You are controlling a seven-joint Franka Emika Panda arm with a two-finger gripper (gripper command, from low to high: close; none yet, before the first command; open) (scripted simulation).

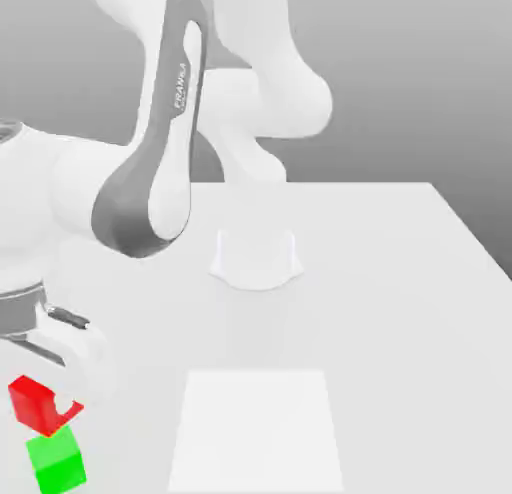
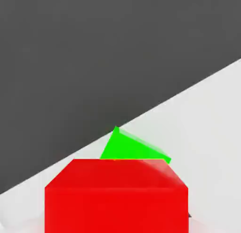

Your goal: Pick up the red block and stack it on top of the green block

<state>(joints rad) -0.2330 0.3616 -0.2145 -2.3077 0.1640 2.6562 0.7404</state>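
My tool (image 1: 52,394) was closed on the red block (image 1: 35,406) — I had it just above the green block (image 1: 57,462), and those 2 blocks sat turned differently over the counter (image 1: 390,312).

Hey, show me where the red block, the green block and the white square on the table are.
Red block (image 1: 34,406): exterior view, on its side face.
Green block (image 1: 60,469): exterior view, on a side face.
White square (image 1: 256,432): exterior view, on the middle of its surface.
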